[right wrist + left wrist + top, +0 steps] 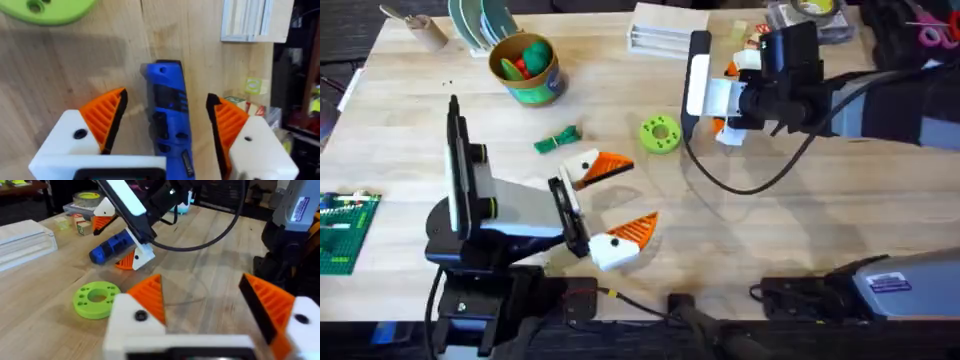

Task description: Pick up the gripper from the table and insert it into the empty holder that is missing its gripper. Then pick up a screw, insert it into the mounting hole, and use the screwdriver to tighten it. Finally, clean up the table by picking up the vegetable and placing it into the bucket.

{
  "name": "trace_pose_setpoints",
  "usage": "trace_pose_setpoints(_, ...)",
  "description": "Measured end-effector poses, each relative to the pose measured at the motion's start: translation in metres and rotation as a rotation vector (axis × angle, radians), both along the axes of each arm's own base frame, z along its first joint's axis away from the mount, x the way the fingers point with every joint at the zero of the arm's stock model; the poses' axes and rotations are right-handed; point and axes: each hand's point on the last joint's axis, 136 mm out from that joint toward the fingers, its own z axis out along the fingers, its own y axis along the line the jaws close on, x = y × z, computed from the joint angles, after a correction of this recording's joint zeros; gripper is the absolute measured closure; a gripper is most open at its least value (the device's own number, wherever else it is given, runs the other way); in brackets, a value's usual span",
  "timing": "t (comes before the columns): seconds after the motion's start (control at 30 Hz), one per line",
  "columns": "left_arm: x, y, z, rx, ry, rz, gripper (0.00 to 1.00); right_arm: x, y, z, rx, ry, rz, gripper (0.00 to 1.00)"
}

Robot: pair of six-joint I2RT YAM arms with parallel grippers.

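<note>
The blue screwdriver [167,125] lies on the table between the orange pads of my right gripper [170,105], which is open with a gap on each side of it. From the left wrist view the screwdriver [112,247] shows under that gripper [725,97] at the back left. My left gripper [638,193] stands open over bare table near the middle, holding nothing. The dark green vegetable [558,139] lies left of the left gripper. The green bucket [525,68] with its yellow rim stands behind it. The loose gripper, the holder and the screw are out of view.
A lime-green disc [660,133] lies between the two grippers. A flat white box [665,30], small blocks [750,32] and a tape roll [815,8] sit along the back edge. A green baseplate [345,230] lies at the far left.
</note>
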Motion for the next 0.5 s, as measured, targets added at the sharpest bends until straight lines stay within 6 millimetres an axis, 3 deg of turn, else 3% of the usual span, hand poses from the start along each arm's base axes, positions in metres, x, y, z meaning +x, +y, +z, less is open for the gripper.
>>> trace_pose_setpoints(0.07, 0.0, 0.0, 0.0, 0.0, 0.0, 0.0, 0.058, -0.002, 0.002, 0.0, 0.03, 0.013, -0.029, 0.01)
trace_pose_setpoints(0.1, 0.0, 0.0, 0.0, 0.0, 0.001, 0.0, 0.113, -0.004, 0.004, 0.001, 0.05, 0.022, -0.044, 0.009)
trace_pose_setpoints(0.13, 0.0, 0.0, 0.0, 0.0, 0.001, 0.0, 0.226, -0.005, 0.005, 0.002, 0.069, 0.031, -0.059, 0.009)
trace_pose_setpoints(0.27, 0.0, 0.0, 0.0, 0.0, 0.0, 0.0, 0.86, -0.011, 0.011, 0.01, 0.174, 0.057, -0.14, 0.009)
trace_pose_setpoints(0.3, 0.0, 0.0, 0.0, 0.002, -0.004, 0.0, 0.959, -0.011, 0.012, 0.016, 0.207, 0.052, -0.163, 0.009)
trace_pose_setpoints(0.33, 0.0, 0.0, 0.0, 0.003, -0.008, 0.001, 0.943, -0.01, 0.013, 0.023, 0.234, 0.044, -0.182, 0.009)
trace_pose_setpoints(0.37, 0.0, 0.0, 0.0, 0.002, -0.005, 0.0, 0.821, -0.01, 0.014, 0.03, 0.266, 0.034, -0.203, 0.009)
trace_pose_setpoints(0.5, 0.0, 0.0, 0.0, 0.001, -0.004, 0.0, 0.215, -0.008, 0.015, 0.06, 0.384, -0.006, -0.279, 0.007)
